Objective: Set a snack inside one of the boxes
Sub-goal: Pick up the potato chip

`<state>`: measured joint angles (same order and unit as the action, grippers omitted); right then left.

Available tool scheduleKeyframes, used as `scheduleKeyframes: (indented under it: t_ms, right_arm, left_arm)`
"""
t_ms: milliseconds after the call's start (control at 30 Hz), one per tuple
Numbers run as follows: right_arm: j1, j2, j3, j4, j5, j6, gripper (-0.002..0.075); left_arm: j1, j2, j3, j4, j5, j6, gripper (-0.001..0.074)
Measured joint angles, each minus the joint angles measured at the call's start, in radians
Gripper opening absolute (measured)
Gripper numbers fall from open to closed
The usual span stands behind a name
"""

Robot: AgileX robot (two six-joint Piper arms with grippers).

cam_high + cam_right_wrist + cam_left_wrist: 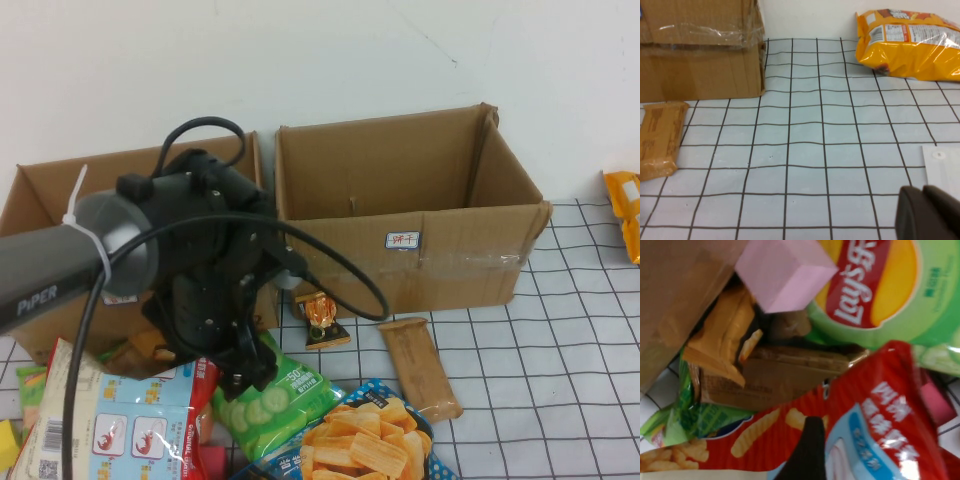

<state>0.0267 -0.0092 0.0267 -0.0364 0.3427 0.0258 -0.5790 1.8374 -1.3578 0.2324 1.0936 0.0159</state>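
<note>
Two open cardboard boxes stand at the back: a left box [40,195] and a larger right box [400,215]. My left gripper [240,372] points down into the snack pile in front of the left box. It is open, with one dark finger [807,450] showing and a red-and-white shrimp chips bag [875,405] lying across the gap beside it. That bag also shows in the high view [130,430]. My right gripper [921,192] is shut and empty, low over the gridded table to the right of the right box; it is out of the high view.
Around the left gripper lie a green Lay's bag [275,405], a blue chips bag [370,440], a brown bar [420,365], a small orange packet [322,318] and a pink block [782,272]. A yellow bag [625,210] lies at the far right.
</note>
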Motion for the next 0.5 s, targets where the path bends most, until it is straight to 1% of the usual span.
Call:
scheduleKeyframes:
  t_ms: [300, 500]
  right_arm:
    - [0.0, 0.0, 0.0, 0.0, 0.0, 0.0, -0.0001]
    - [0.0, 0.0, 0.0, 0.0, 0.0, 0.0, -0.0001]
  left_arm:
    - [0.064, 0.038, 0.0, -0.081, -0.001, 0.041, 0.0675]
    - [0.063, 0.063, 0.0, -0.081, -0.013, 0.052, 0.0675]
